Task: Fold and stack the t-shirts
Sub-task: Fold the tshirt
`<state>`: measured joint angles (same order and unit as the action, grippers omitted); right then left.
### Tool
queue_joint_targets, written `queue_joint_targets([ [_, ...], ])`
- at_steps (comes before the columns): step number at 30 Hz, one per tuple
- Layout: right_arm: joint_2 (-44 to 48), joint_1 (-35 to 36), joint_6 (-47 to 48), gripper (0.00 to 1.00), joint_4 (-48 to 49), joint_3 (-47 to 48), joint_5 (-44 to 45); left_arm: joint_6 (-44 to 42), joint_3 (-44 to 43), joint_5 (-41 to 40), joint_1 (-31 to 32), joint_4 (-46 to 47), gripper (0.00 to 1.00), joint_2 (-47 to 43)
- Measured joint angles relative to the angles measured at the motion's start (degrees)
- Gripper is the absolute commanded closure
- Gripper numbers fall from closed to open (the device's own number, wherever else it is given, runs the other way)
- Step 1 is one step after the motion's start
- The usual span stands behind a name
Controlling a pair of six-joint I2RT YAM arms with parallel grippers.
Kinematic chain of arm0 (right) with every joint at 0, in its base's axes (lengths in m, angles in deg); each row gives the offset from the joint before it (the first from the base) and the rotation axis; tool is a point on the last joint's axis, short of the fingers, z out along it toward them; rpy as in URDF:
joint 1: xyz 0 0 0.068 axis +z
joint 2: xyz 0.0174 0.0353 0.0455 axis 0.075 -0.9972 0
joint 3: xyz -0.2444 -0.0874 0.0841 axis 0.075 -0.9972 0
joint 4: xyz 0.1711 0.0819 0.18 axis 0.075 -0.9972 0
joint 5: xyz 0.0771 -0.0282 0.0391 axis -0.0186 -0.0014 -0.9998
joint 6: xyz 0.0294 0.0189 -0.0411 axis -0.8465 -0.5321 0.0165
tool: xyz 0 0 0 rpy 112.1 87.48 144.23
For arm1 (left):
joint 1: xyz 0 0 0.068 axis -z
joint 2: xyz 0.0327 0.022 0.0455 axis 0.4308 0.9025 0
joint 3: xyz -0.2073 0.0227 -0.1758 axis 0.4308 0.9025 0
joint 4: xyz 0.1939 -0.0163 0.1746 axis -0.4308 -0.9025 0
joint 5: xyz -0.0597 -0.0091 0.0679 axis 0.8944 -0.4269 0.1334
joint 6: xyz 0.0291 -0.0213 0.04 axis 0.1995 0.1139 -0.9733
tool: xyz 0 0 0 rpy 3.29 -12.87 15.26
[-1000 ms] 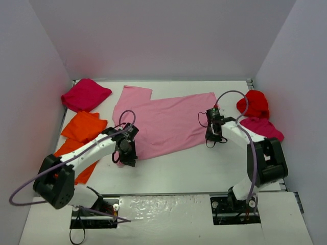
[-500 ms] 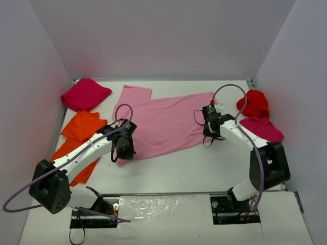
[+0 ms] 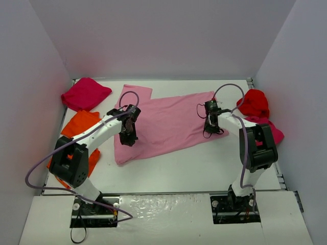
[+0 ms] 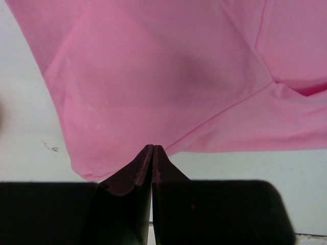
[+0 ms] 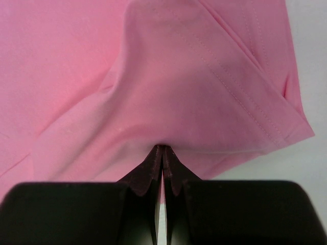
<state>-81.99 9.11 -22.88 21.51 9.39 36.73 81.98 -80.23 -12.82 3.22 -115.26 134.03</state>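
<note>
While the pink t-shirt [image 3: 168, 122] lies spread across the middle of the white worktop [image 3: 179, 166] in the top view, both arms reach onto it from the near side. The left arm [image 3: 99, 135] ends over the shirt's left part and the right arm [image 3: 232, 121] over its right edge. From this height I cannot tell how the jaws stand. A magenta t-shirt [image 3: 86, 94] sits bunched in the far left corner, with orange t-shirts [image 3: 82, 125] heaped just in front of it along the left wall. On the right, a bright red t-shirt [image 3: 254, 103] is crumpled near the wall, touching a second magenta t-shirt [image 3: 275, 131] that lies partly behind the right arm.

Seen from the left wrist, the dark left jaws are pressed together with no gap at the tips, hovering empty above the near edge of the pink t-shirt [image 4: 153, 76]. The cloth lies on the worktop below them, with a diagonal crease running to the right. Bare worktop [image 4: 25, 148] shows on either side.

Seen from the right wrist, the right jaws are likewise closed tight, gripping a raised fold of the pink t-shirt [image 5: 199, 87]. The cloth tents up from the tips, and a stitched hem runs down towards the right corner, where the pale worktop [image 5: 306, 158] shows beyond it.
</note>
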Motion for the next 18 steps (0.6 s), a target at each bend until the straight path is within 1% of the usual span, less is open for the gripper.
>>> queue_joint_targets([
  [6,-0.1,-0.1,0.6,1.00,3.0,-0.1,-1.2,-1.2,-0.8,-0.6,-1.8,0.0,1.00,2.5],
  [11,-0.5,-0.4,0.6,1.00,5.9,-0.7,-4.4,-1.0,0.7,1.7,-1.9,1.0,1.00,3.5],
  [15,-0.1,0.0,0.4,1.00,8.3,-2.8,-8.9,-0.5,4.4,3.4,-1.8,1.6,1.00,2.1],
  [18,1.1,2.2,0.6,1.00,8.1,-3.1,-8.6,0.1,7.0,2.6,-1.9,1.0,1.00,-2.1],
])
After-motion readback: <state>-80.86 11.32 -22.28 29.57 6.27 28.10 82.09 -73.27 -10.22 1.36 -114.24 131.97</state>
